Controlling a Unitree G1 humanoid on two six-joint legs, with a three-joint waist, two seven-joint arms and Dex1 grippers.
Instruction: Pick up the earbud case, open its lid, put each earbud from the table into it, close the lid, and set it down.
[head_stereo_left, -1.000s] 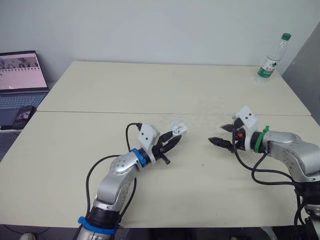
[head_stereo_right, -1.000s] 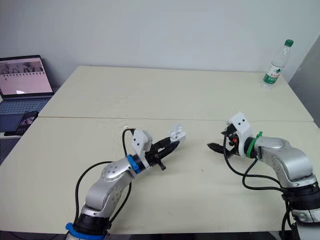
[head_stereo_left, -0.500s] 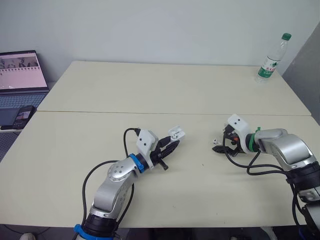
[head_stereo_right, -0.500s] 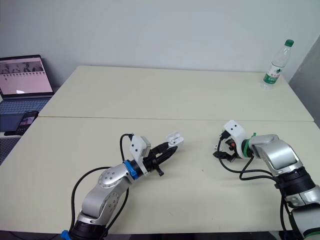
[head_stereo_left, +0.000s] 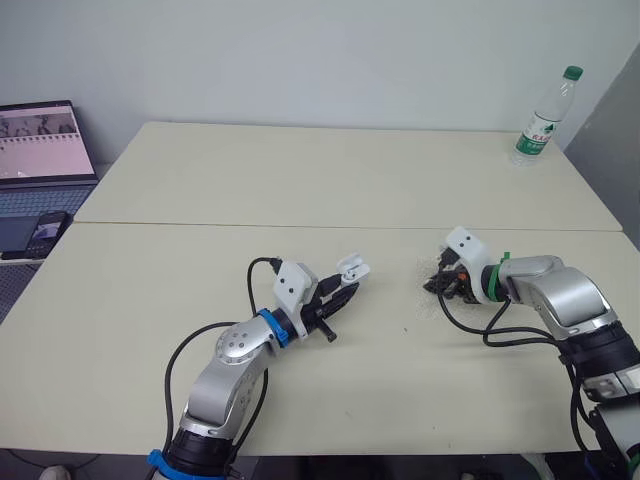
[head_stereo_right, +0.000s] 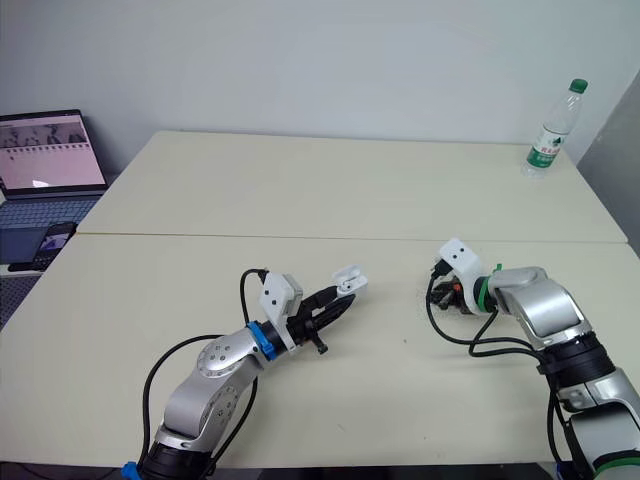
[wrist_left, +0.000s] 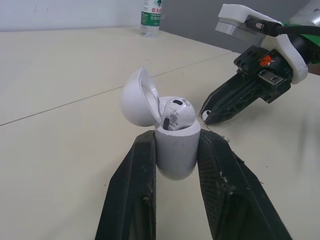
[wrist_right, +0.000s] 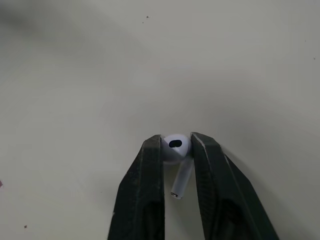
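Right wrist view: gripper (wrist_right: 176, 142) around earbud (wrist_right: 175, 149)

We see the white earbud case (wrist_left: 175, 150) held upright in our left gripper (wrist_left: 177, 144), its lid (wrist_left: 137, 97) swung open and 1 white earbud (wrist_left: 176, 112) seated inside. The 2nd earbud (wrist_right: 176, 147), also white, is pinched in our right gripper (wrist_right: 176, 142), close to the worktop (wrist_right: 75, 75).

Head stereo pair, high, facing forward and down, sharing the whole table (head_stereo_left: 300, 180), left wrist camera close behind earbud case (wrist_left: 175, 145), facing right gripper (wrist_left: 206, 116), right wrist camera close above earbud (wrist_right: 176, 147), facing the table.
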